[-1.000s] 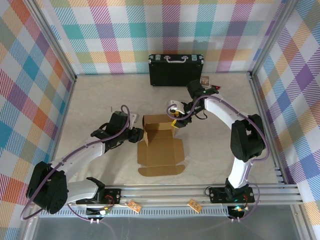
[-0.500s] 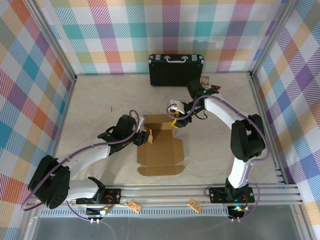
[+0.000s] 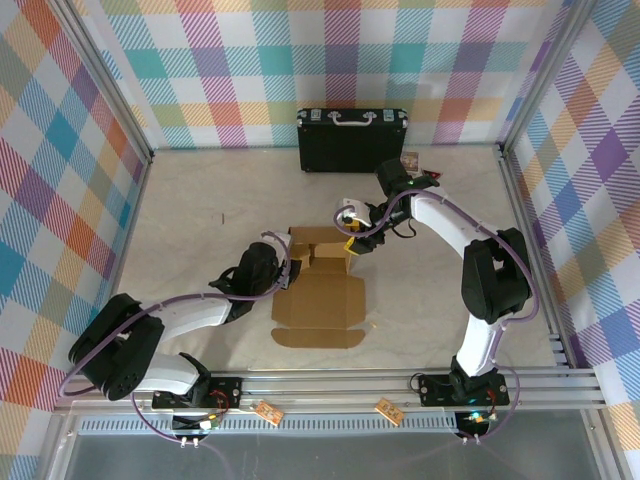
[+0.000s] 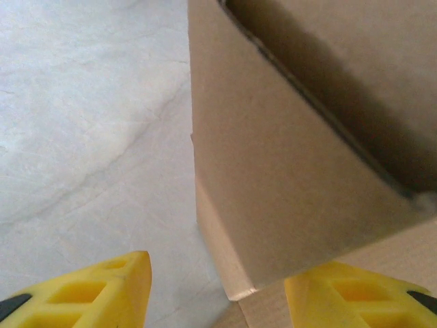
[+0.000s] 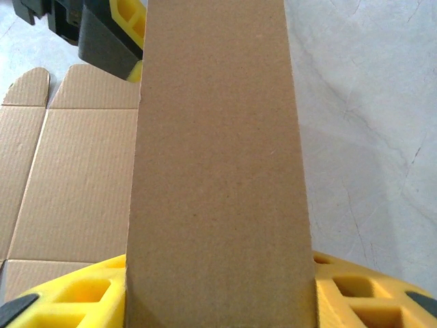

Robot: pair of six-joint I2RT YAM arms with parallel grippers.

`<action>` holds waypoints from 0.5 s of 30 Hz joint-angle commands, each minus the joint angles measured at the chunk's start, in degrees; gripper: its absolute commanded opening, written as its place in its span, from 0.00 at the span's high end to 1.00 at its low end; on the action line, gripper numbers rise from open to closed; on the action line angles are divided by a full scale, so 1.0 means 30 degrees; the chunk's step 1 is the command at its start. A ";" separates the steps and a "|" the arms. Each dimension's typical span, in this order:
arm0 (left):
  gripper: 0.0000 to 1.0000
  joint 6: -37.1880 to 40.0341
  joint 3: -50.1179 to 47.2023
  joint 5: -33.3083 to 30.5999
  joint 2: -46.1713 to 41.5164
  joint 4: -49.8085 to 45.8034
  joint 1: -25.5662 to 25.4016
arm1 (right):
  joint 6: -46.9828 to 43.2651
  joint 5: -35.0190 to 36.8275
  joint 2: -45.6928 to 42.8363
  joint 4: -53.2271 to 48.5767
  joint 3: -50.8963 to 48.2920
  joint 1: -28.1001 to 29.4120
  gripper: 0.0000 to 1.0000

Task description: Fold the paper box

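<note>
The paper box (image 3: 320, 300) is brown corrugated cardboard lying mid-table, its rear walls raised and its front flaps flat. My left gripper (image 3: 287, 272) is at the box's left rear corner. In the left wrist view that gripper (image 4: 218, 290) stands open, with the box's corner (image 4: 273, 171) between the yellow fingers (image 4: 102, 287) and a gap on the left side. My right gripper (image 3: 352, 246) is at the right rear corner. In the right wrist view it (image 5: 218, 297) is shut on an upright wall of the box (image 5: 218, 150), its yellow fingers (image 5: 362, 294) pressed to both sides.
A black hard case with a silver handle (image 3: 350, 138) stands against the back wall, with small items (image 3: 412, 162) beside it. An aluminium rail (image 3: 400, 385) runs along the near edge. Plaid walls and frame posts close in both sides.
My left arm has swung right and lowered, bringing its gripper up against the box's left rear corner. The box has shifted slightly. The right arm has kept still.
</note>
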 commanded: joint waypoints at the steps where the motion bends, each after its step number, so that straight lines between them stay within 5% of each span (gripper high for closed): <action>1: 0.47 -0.0610 -0.0548 -0.1325 0.0655 0.3863 -0.0178 | 0.0026 -0.1015 -0.0133 -0.0888 0.0409 0.0062 0.61; 15: 0.46 0.0305 -0.2617 -0.4253 0.4733 1.4306 -0.1056 | 0.0034 -0.0864 -0.0178 -0.1262 0.0433 0.0134 0.61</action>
